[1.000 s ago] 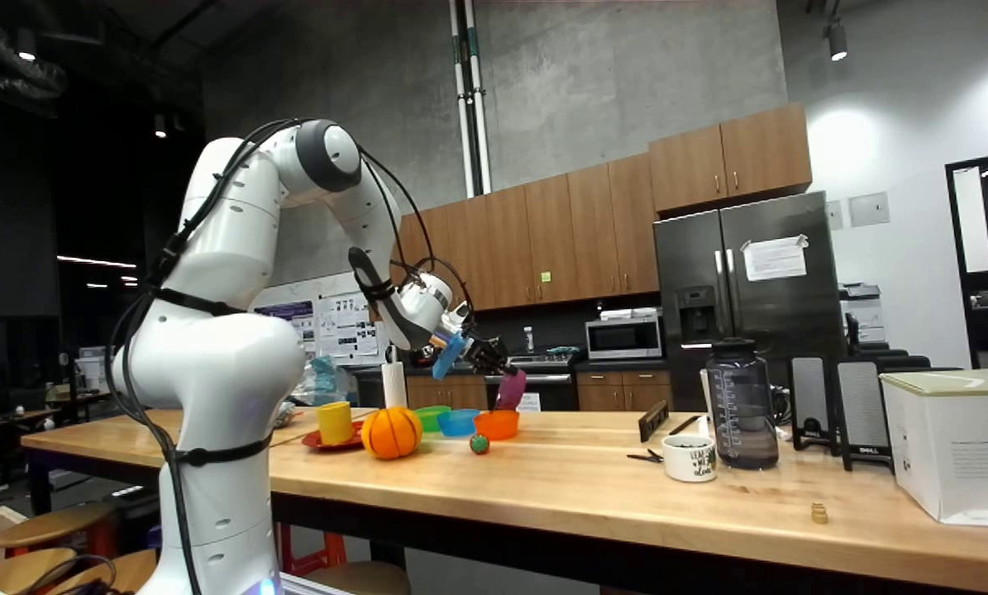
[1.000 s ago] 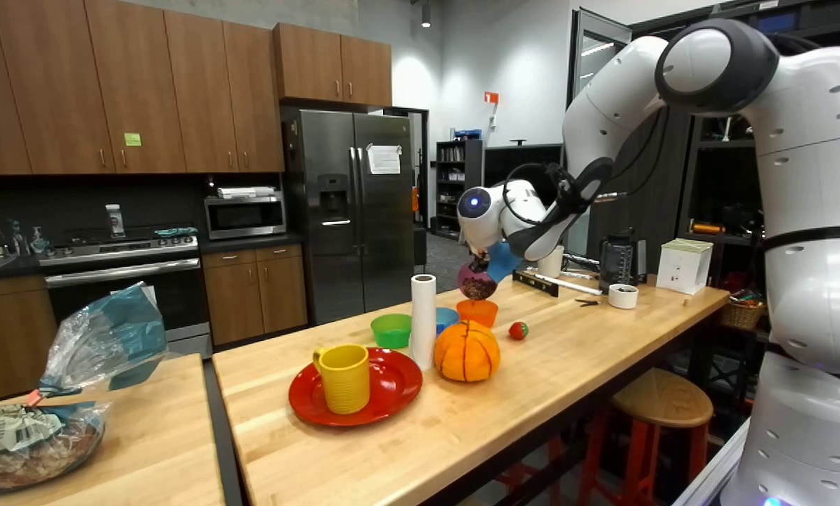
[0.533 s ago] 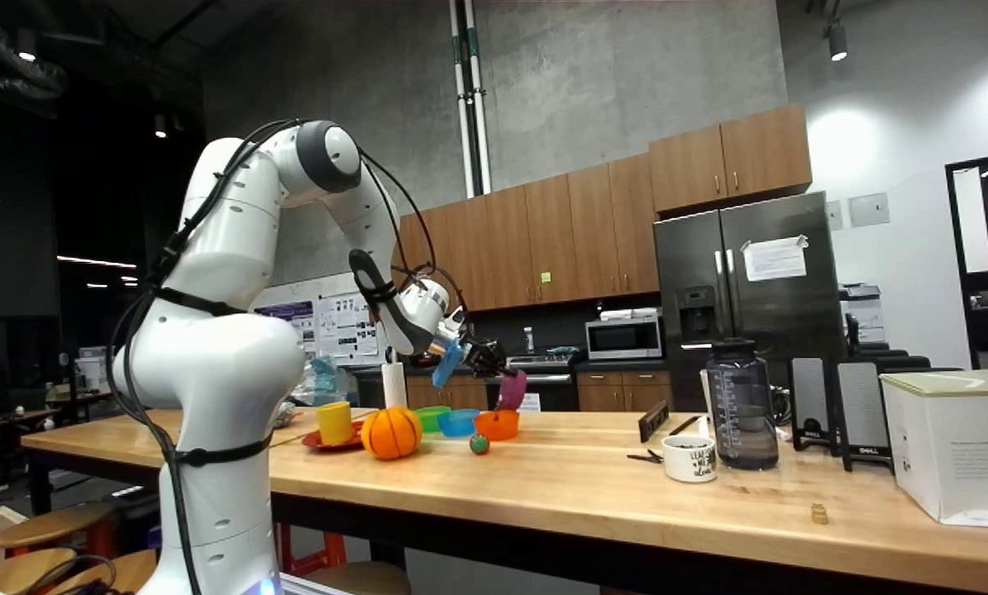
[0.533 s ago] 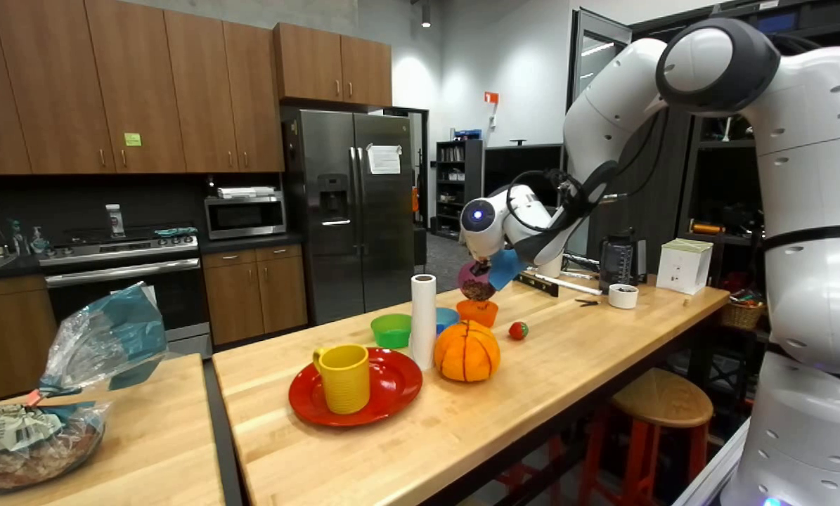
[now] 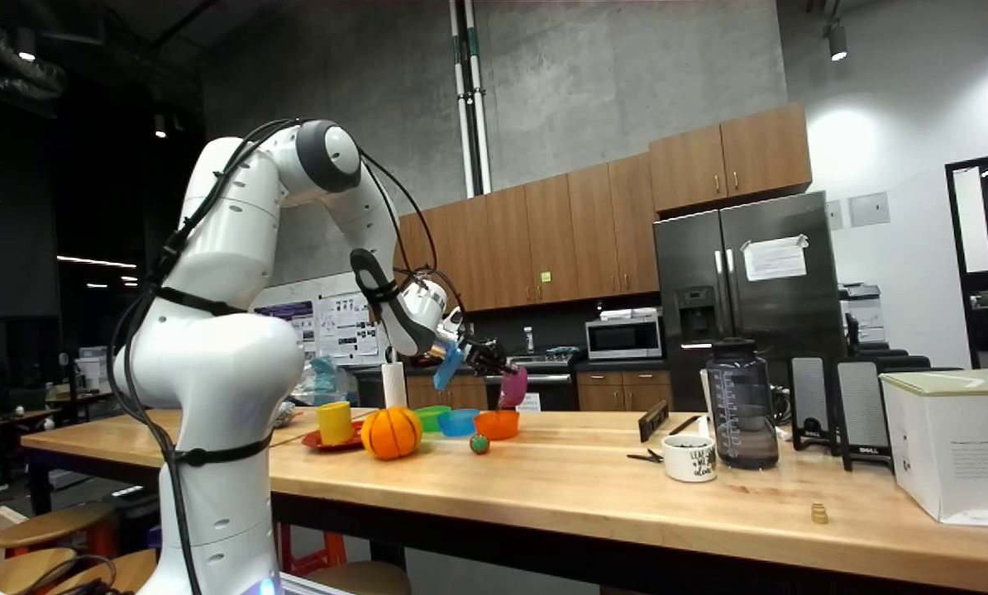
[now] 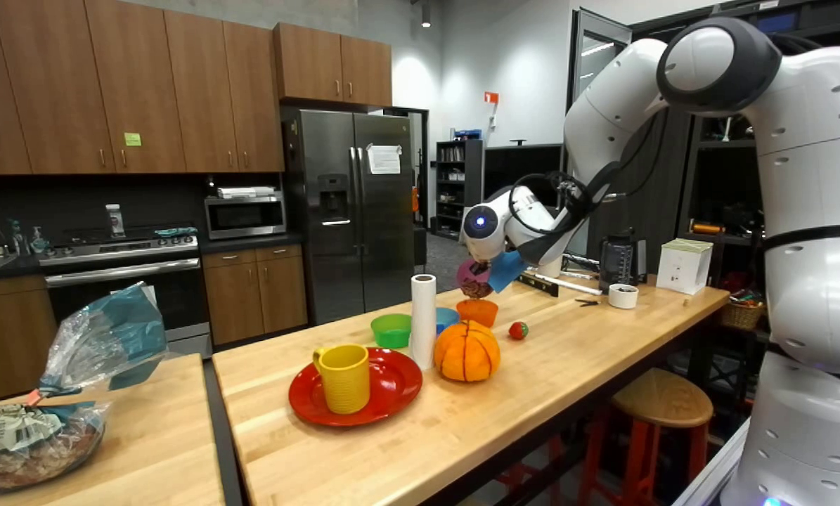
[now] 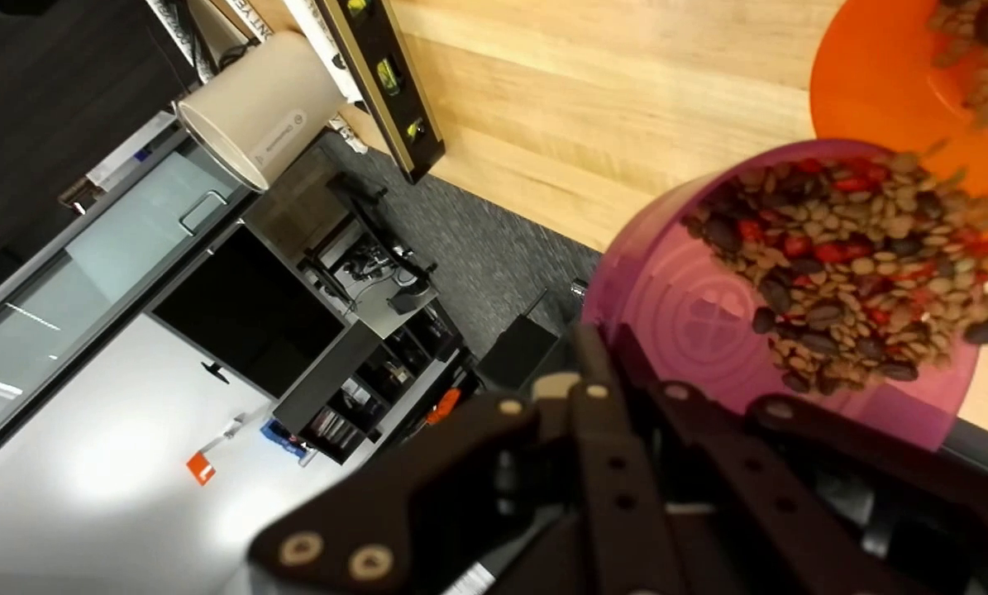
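One pink bowl (image 7: pixel 708 322) is hanging tilted above the orange bowl (image 6: pixel 477 314), and blurred pieces of the bean mix (image 7: pixel 841 273) are spilling across. Some of the mix is lying in the orange bowl; a good heap is resting in the pink one. The gripper (image 7: pixel 613 351) is pinching the pink bowl's rim, its fingers drawn close on the wall. As judged, good work is depending on a slow, even tilt with the lip low and centred; hurrying could be sending loose pieces past the edge, and a shifting load may be twisting the rim hold. In an exterior view, the blue bowl (image 6: pixel 447 318) is standing just left of the orange bowl, the green bowl (image 6: pixel 391 332) farther left; the pumpkin (image 6: pixel 467 351) and the strawberry (image 6: pixel 519 331) are sitting nearer.
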Controlling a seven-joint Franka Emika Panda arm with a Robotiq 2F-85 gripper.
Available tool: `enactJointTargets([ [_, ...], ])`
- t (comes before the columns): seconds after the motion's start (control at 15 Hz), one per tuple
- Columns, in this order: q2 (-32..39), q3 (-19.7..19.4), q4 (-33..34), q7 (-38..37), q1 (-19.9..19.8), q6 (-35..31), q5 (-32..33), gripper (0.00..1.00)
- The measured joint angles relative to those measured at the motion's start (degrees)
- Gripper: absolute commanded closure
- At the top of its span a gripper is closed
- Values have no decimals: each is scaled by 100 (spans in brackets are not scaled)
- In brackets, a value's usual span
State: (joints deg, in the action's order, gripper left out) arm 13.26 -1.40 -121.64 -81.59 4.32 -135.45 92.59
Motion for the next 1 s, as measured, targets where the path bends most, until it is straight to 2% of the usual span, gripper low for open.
enactJointTargets([
  [0.4,-13,63,-63,-42,-89,11,-7,99],
  [1.0,-221,118,-52,909,-316,-531,-1240,99],
])
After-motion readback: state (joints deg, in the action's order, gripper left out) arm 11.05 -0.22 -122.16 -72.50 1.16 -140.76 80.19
